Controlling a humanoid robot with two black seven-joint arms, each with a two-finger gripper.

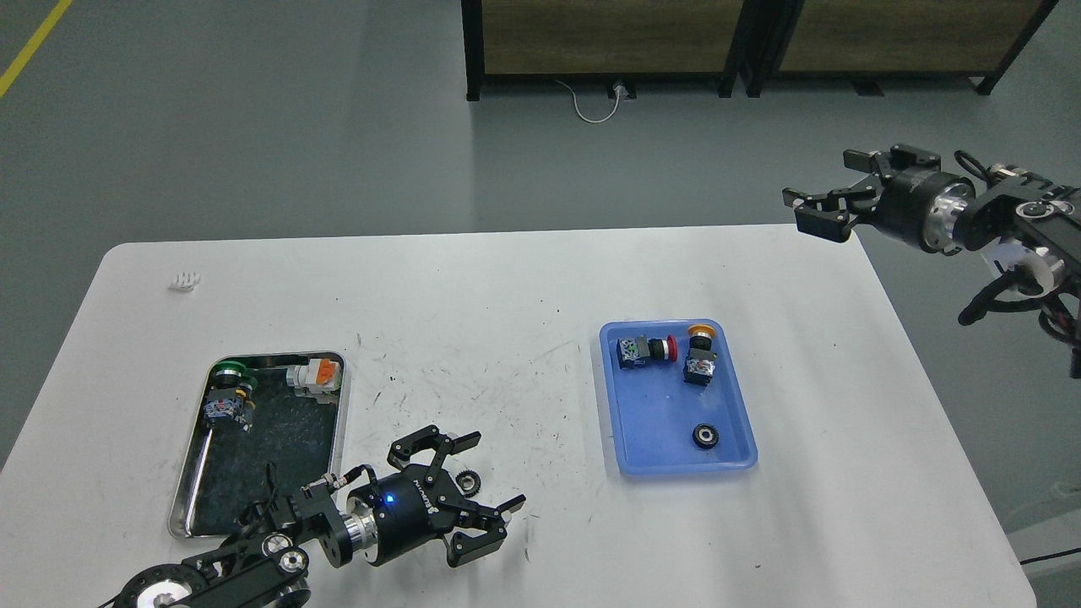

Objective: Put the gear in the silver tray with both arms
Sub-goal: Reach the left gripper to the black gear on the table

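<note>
Hovering low near the table's front edge, the left gripper (473, 498) spread wide around the small gear (468, 482), needing a centred pinch before the silver tray (339, 422) alongside.

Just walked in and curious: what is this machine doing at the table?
It is putting a small gear from the table into the silver tray. Its left gripper is spread open low over the white table, beside the small dark toothed gear lying between its fingers, not yet gripped. The shiny silver metal tray lies just to its left. The right gripper hovers open off the table's far corner, holding nothing.
</note>
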